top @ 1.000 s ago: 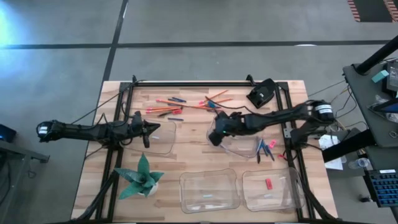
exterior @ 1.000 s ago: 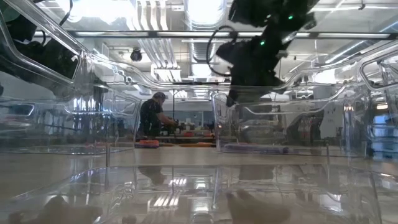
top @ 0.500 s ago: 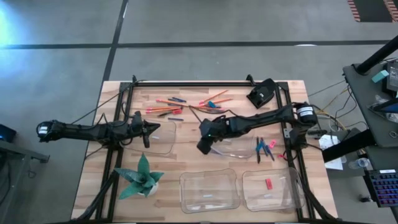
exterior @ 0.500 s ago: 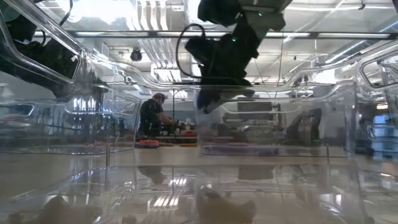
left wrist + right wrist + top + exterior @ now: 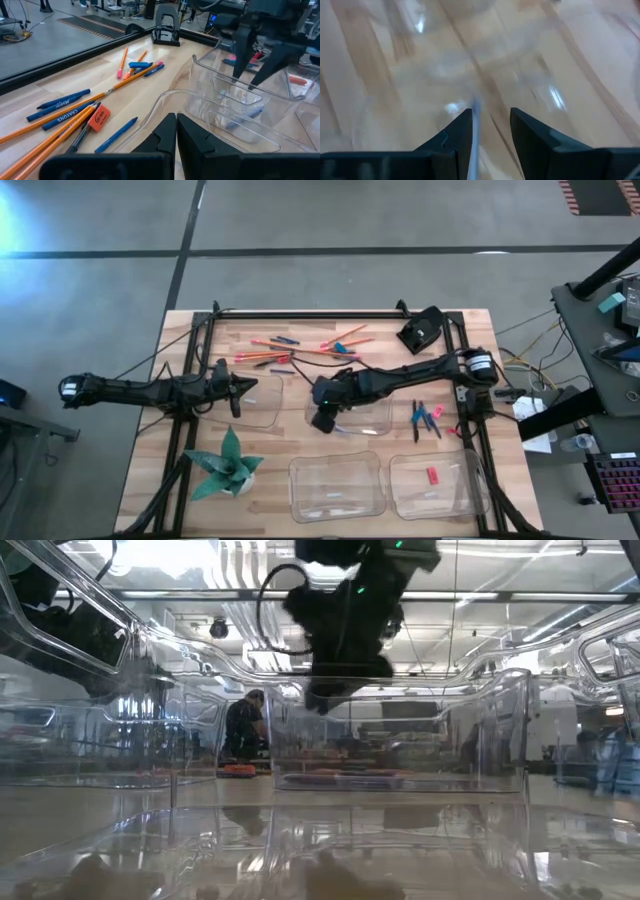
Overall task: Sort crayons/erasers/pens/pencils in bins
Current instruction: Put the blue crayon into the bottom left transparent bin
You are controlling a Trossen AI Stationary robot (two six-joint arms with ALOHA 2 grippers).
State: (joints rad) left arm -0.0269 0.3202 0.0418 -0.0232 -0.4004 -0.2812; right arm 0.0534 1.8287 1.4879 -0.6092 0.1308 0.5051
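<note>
The right hand has its parted fingers at 1 clear bin and appears to be dragging it across the desk, so the step in hand looks like repositioning that bin rather than sorting into it. To do it well, keep the pull low and level so the rim does not tip and spill the thin blue stick lying inside, and stop short of the 2 bins nearer the desk's front edge, which sit just beyond the hand. The fingers stand partly apart; nothing is in the grip. The pencils and a red eraser lie loose in a scatter behind the hand, toward the back of the desk, not yet binned; another eraser already sits in the bin off to the hand's far side. The left hand waits well apart, fully closed and empty, over the rim of the 4th bin.
</note>
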